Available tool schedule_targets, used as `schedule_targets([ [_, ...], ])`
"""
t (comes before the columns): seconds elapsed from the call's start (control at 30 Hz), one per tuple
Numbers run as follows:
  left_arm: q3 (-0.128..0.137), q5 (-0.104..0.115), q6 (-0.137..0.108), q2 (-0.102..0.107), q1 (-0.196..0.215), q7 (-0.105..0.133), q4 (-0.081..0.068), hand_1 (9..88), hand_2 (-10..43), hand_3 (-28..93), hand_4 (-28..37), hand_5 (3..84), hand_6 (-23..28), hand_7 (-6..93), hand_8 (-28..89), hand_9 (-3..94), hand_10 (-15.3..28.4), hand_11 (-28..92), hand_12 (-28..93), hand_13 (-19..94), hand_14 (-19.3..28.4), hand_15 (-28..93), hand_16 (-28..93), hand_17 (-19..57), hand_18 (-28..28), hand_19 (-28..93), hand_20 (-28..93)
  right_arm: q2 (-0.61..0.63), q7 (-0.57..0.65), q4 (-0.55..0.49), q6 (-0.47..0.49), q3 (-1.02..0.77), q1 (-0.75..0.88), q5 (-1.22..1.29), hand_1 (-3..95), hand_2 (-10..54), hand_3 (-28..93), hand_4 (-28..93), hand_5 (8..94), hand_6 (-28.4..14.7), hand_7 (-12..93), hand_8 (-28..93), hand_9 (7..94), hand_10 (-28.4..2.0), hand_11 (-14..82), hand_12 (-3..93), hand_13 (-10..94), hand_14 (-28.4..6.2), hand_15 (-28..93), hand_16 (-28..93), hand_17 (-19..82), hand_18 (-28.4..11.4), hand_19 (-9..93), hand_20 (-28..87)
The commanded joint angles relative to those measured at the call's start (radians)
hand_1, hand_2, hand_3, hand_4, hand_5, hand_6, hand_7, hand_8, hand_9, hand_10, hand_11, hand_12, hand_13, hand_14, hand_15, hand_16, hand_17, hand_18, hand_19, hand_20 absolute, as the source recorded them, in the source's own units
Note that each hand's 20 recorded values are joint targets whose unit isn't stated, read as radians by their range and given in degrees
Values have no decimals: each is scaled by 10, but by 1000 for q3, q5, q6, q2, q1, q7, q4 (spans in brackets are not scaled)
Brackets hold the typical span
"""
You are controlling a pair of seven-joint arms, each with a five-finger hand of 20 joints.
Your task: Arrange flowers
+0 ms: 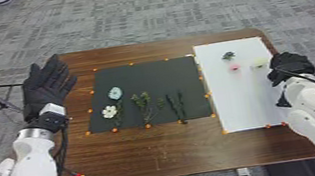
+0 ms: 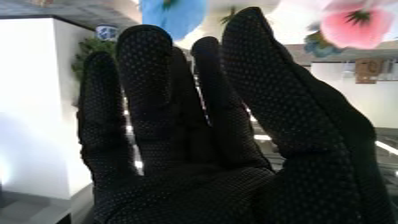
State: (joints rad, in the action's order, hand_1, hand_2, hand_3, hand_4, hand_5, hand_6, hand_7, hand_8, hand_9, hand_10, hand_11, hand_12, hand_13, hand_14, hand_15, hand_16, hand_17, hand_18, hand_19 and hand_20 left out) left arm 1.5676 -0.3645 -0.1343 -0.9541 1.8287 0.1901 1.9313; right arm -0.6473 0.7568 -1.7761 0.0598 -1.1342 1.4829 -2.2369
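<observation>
On the counter [image 1: 145,151], a dark mat [image 1: 125,75] and a white board [image 1: 245,98] are laid side by side, the board to the right, with small orange marks placed along their edges. On the left part of the mat, a pale blue flower [image 1: 115,93] is laid farther from the robot than a white flower [image 1: 109,112], which is placed near it. Some leafy green sprigs [image 1: 143,101] are laid toward the middle, and to the right of them dark green stems [image 1: 176,107] are set lengthwise, reaching to the near edge of the mat. On the far half of the board, a small dark green piece [image 1: 228,55] is placed, with a pink bloom [image 1: 235,67] just nearer the robot and a pale yellow bloom [image 1: 260,63] to the right of that one. The left hand [image 1: 46,85] is held open at the far left side of the counter, fingers extended away from the robot and well apart from the flowers on the mat. The right hand [image 1: 290,66] is held at the right side of the counter, near the pale yellow bloom. In the right wrist view its fingers are loosely extended, and nothing is gripped. Beyond them, a blue flower [image 2: 173,15] and a large pink flower [image 2: 360,25] are seen; which of the pieces on the counter these are cannot be told.
</observation>
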Motion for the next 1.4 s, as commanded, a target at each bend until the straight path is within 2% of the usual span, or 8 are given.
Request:
schedule_targets([
  [0.03, 10, -5, 10, -19, 25, 6, 22, 278, 172, 611, -283, 360, 80, 40, -68, 235, 122, 132, 79, 157, 93, 87, -34, -60, 118, 289, 72, 13, 54, 33, 49, 9, -56, 1, 521, -95, 735, -269, 539, -26, 168, -114, 512, -120, 120, 133, 632, -76, 583, 358, 275, -212, 713, 298],
  [0.37, 10, -2, 15, -14, 30, 18, 33, 272, 173, 618, -283, 361, 79, 42, -69, 237, 122, 134, 80, 158, 94, 89, -32, -60, 120, 291, 71, 18, 45, 44, 91, 5, -35, 38, 576, -95, 693, -280, 603, -3, 194, -123, 600, -107, 145, 149, 652, -61, 558, 397, 287, -210, 722, 314],
  [0.53, 8, 23, 18, -12, 33, 25, 34, 271, 173, 619, -283, 363, 81, 43, -69, 238, 123, 136, 81, 160, 98, 94, -31, -61, 120, 293, 72, 14, 45, 62, 54, 41, -45, 65, 573, -95, 682, -282, 612, 1, 203, -106, 616, -103, 152, 155, 655, -64, 560, 395, 287, -210, 718, 318],
  [0.77, 12, 24, 20, -10, 39, 27, 36, 267, 173, 622, -283, 368, 83, 44, -68, 244, 128, 138, 81, 161, 104, 97, -30, -61, 122, 294, 73, 8, 46, 96, 11, 97, -70, 40, 556, -95, 674, -283, 630, -2, 227, -43, 639, -100, 170, 165, 662, -74, 583, 377, 291, -208, 717, 324],
  [0.97, 30, 20, 25, -16, 58, 26, 44, 265, 171, 628, -283, 370, 85, 43, -68, 246, 129, 139, 81, 161, 105, 99, -30, -61, 123, 295, 73, 12, 37, 87, -41, 99, -55, 3, 614, -95, 625, -281, 704, 8, 381, 37, 803, -71, 93, 382, 691, -67, 593, 400, 311, -201, 718, 342],
  [1.1, 48, 25, 25, -15, 77, 27, 46, 272, 172, 618, -283, 370, 85, 41, -68, 246, 130, 139, 81, 161, 106, 99, -30, -61, 123, 295, 73, 11, 39, 42, -64, 65, -40, 10, 615, -95, 636, -282, 717, 9, 385, 71, 820, -75, 106, 410, 706, -65, 603, 399, 319, -206, 738, 361],
  [1.2, 55, 48, 21, -5, 91, 25, 43, 279, 182, 585, -283, 370, 85, 40, -68, 246, 130, 138, 81, 162, 106, 97, -30, -62, 124, 296, 73, 14, 28, -22, -85, 44, -30, 9, 613, -95, 647, -282, 727, 7, 371, 89, 825, -77, 106, 416, 709, -67, 606, 399, 321, -208, 739, 370],
  [1.4, 82, 39, 7, -5, 123, 26, 42, 268, 185, 590, -283, 370, 85, 40, -67, 248, 131, 136, 82, 162, 106, 98, -30, -63, 125, 297, 73, -20, -37, -163, -247, 46, -39, 43, 608, -95, 667, -282, 735, 1, 355, 108, 829, -82, 104, 416, 708, -65, 600, 409, 323, -211, 740, 377],
])
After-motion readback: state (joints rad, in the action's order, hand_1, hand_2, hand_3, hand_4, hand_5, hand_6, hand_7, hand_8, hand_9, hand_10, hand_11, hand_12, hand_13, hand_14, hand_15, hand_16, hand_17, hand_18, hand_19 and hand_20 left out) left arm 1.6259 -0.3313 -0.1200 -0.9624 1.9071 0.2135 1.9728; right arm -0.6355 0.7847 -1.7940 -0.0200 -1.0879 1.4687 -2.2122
